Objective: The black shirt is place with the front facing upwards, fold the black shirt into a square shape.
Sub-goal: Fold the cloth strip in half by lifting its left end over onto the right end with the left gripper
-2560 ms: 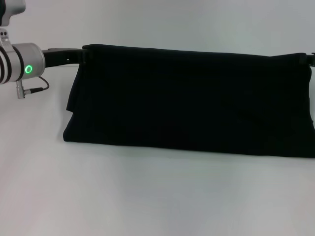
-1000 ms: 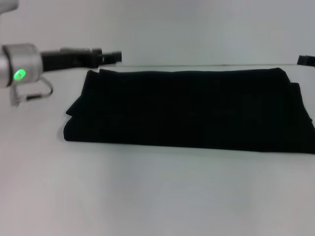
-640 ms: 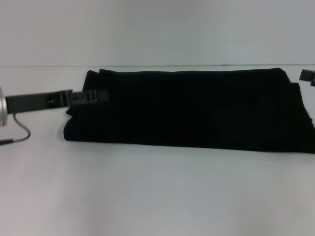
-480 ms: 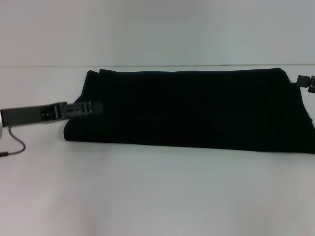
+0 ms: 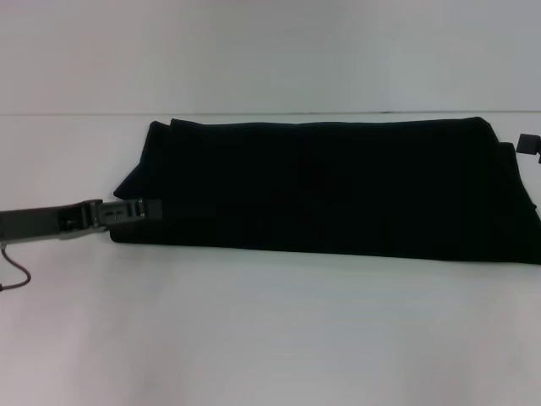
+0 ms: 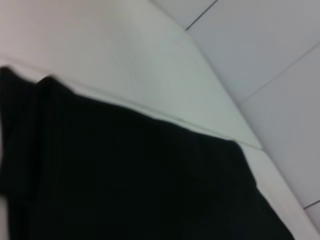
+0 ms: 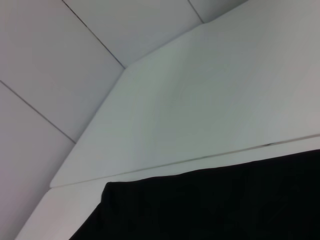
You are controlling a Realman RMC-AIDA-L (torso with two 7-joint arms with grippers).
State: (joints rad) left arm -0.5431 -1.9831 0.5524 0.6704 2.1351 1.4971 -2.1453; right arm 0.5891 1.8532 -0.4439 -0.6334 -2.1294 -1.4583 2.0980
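Hidden or cut off, as I am seeing it from the console:

- Black shirt (image 5: 325,186): its right end is running past the head view's right edge; lettering and neck label are not showing.
- Left gripper (image 5: 139,208): it is overlapping the shirt's left end near the table's (image 5: 270,338) left edge.
- Right gripper (image 5: 529,144): only a small dark corner is showing, at the head view's right edge.

Soft, even light washes my view; the white table (image 5: 270,330) shows barely any shadow or glare. The large black cloth shirt (image 5: 330,186) reads as a flat dark mass, its folds lost. My left wrist view is blurred, edges smeared.
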